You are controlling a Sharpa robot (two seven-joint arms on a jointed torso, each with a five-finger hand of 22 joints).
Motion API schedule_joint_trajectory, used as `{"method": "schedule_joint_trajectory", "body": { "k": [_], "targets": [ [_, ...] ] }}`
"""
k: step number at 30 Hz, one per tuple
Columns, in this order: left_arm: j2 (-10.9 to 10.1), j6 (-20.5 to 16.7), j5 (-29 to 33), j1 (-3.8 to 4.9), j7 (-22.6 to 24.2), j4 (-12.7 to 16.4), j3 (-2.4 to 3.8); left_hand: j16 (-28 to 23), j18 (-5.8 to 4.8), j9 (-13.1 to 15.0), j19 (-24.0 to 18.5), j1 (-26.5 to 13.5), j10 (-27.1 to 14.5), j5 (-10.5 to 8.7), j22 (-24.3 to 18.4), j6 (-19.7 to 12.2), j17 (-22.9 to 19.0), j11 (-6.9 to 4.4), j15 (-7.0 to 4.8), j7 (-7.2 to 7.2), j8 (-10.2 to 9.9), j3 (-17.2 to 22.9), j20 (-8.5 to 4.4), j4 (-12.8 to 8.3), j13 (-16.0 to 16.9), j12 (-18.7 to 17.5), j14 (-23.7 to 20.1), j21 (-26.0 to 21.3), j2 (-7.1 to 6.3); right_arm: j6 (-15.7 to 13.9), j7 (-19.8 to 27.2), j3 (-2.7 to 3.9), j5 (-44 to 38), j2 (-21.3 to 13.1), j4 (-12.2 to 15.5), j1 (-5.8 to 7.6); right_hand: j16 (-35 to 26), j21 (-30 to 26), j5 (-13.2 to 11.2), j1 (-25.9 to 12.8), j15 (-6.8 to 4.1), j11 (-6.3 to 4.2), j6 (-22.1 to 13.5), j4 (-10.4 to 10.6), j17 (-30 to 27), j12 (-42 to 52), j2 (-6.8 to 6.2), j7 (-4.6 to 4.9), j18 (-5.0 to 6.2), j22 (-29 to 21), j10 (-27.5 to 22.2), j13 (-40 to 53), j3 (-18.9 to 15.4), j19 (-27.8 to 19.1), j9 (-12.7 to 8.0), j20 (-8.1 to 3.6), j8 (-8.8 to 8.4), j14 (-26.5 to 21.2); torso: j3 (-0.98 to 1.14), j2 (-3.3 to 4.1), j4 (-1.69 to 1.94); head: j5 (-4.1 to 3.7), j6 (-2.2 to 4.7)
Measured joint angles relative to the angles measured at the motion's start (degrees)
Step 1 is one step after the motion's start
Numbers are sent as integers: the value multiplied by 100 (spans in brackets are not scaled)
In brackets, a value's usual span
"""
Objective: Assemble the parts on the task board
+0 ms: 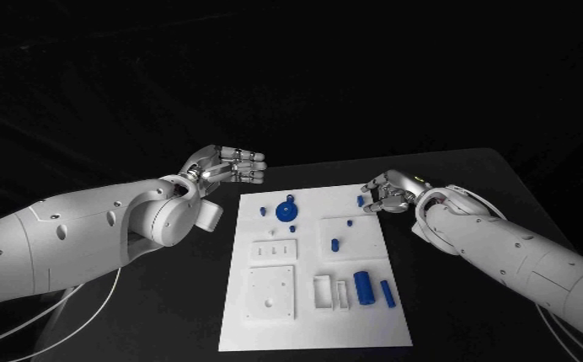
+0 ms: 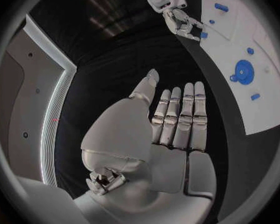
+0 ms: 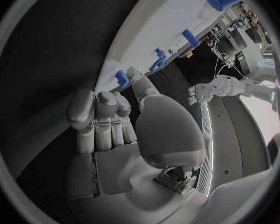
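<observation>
White board: task board (image 1: 318,328) lies mid black table (image 1: 486,177), long side running away from robot.
Parts: blue disc (image 1: 286,210) at far end; two blue cylinders (image 1: 362,285) near end, beside white slotted block (image 1: 328,291); small blue piece (image 1: 362,200) at far right edge.
L hand (image 1: 231,165): off board's far left corner, fingers straight and together, grasping nothing.
R hand (image 1: 391,194): at far right edge, fingers curled by small piece; can't tell if grasping.

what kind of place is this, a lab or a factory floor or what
Probably a robotics lab or test cell. A white task board with small blue parts lies on a black table against a dark backdrop, and the left hand and right hand hover empty beside it.
</observation>
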Motion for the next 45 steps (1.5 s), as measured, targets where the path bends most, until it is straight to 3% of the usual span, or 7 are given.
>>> {"method": "schedule_joint_trajectory", "body": {
  "k": [11,20,38,45],
  "targets": [
    [-5,0,-7,1,-1,4,0,0,0,0,0,0,0,0,0,0,0,0,0,0,0,0,0,0,0,0,0,0,0,101,8,-12,3,78,-118,0,25,32,-96,-105,0,0,143,-110,29,25,151,-2,0,0,-1,24,110,0,0,0,0,0,-3,8,8,35,-10],
    [1,0,-11,2,-2,4,1,0,0,0,0,0,0,0,0,0,0,0,0,0,0,0,0,0,0,0,0,0,0,117,9,-20,6,140,-181,0,47,67,-218,-175,0,0,188,-211,52,62,221,-6,0,0,-1,41,401,0,1,0,0,0,-7,3,0,45,-36],
    [17,0,-16,2,-2,-2,1,0,0,0,0,0,0,0,0,0,0,0,0,0,0,0,0,0,0,0,0,0,0,97,-16,-35,7,240,-253,0,70,67,-263,-218,-19,1,187,-151,75,61,216,-6,0,0,-1,47,494,0,1,0,0,20,-7,9,-4,71,-58],
    [12,0,-17,2,-2,3,1,0,0,0,0,0,0,0,0,0,0,0,0,0,0,0,0,0,0,0,0,0,0,84,-24,-38,5,267,-263,1,70,98,-767,-253,-18,20,446,-164,94,117,302,9,-1,-1,19,71,928,0,1,0,0,21,-8,3,-7,83,-81]
  ]
}}
